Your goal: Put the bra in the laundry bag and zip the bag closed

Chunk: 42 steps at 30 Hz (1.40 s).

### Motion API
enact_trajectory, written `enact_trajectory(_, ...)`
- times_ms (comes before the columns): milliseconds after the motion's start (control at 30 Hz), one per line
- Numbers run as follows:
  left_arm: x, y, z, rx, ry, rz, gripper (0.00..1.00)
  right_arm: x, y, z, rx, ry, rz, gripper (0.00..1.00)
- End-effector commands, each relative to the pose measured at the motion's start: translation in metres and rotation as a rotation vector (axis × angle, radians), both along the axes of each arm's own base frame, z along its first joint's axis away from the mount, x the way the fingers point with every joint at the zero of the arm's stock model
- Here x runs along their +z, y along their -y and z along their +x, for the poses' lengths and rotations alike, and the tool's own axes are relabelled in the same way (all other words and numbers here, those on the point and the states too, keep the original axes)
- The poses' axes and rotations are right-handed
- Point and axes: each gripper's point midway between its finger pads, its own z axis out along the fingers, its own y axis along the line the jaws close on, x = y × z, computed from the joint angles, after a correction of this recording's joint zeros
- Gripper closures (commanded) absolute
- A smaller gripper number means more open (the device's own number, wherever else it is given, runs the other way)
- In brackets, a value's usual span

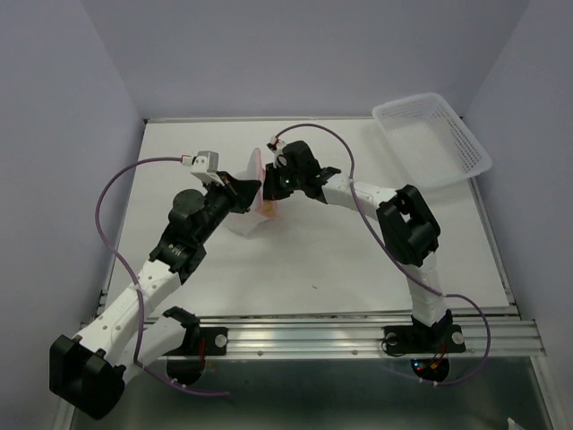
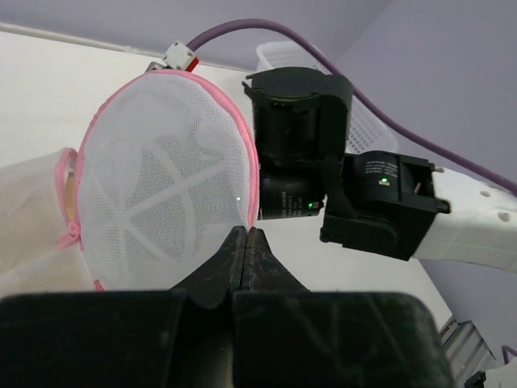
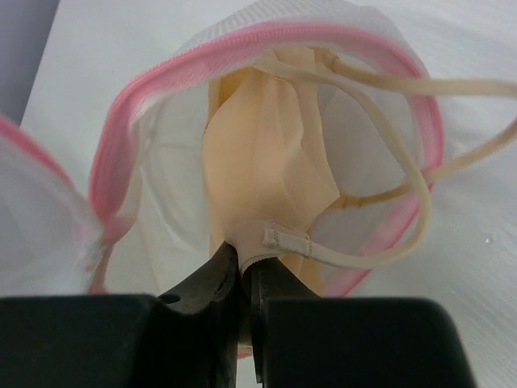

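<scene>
The bag is a white mesh pouch with a pink zipper rim; it sits mid-desk, unzipped, mouth wide open; its round lid stands upright, white ribs showing through the mesh, its pink edge pinched in the closed left tool; the bra is peach-beige, bunched lengthwise, its body hanging within the rim of the mouth; the right tool clamps its band end; thin straps loop out over the rim's right side.
</scene>
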Motion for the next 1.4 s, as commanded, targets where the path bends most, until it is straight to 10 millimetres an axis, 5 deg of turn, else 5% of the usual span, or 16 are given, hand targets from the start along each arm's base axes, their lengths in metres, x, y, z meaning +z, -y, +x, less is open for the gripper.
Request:
enact_trajectory(0,0.02,0.005,-0.003,-0.038,0.07,-0.05,1.0,0.005,-0.009,0.013,-0.033,0.031,0.022,0.97)
enact_trajectory(100,0.022,0.006,-0.003,-0.038,0.074,-0.055,1.0,0.01,-0.016,0.008,0.018,0.058,0.069,0.9)
enact_trajectory(300,0.023,0.0,0.0,0.0,0.07,-0.068,1.0,0.016,-0.01,0.011,0.008,0.091,0.041,0.58)
enact_trajectory(367,0.02,-0.005,0.004,0.036,0.057,-0.071,1.0,0.014,0.001,0.007,-0.012,0.087,-0.003,0.4)
enact_trajectory(467,0.02,-0.016,0.008,0.1,0.045,-0.089,1.0,0.042,0.016,0.002,-0.034,0.14,-0.019,0.29)
enact_trajectory(633,0.02,-0.029,0.013,0.171,0.029,-0.103,1.0,0.062,0.044,0.001,-0.135,0.182,-0.077,0.17)
enact_trajectory(867,0.004,-0.046,0.014,0.243,-0.024,-0.134,1.0,0.067,0.08,-0.006,-0.233,0.146,-0.076,0.12)
enact_trajectory(1033,-0.008,-0.061,0.016,0.295,-0.073,-0.183,1.0,0.031,0.117,-0.001,-0.367,-0.011,-0.076,0.29)
enact_trajectory(1367,-0.026,-0.084,0.019,0.399,-0.159,-0.251,1.0,-0.007,0.091,0.001,-0.318,-0.15,-0.002,0.36)
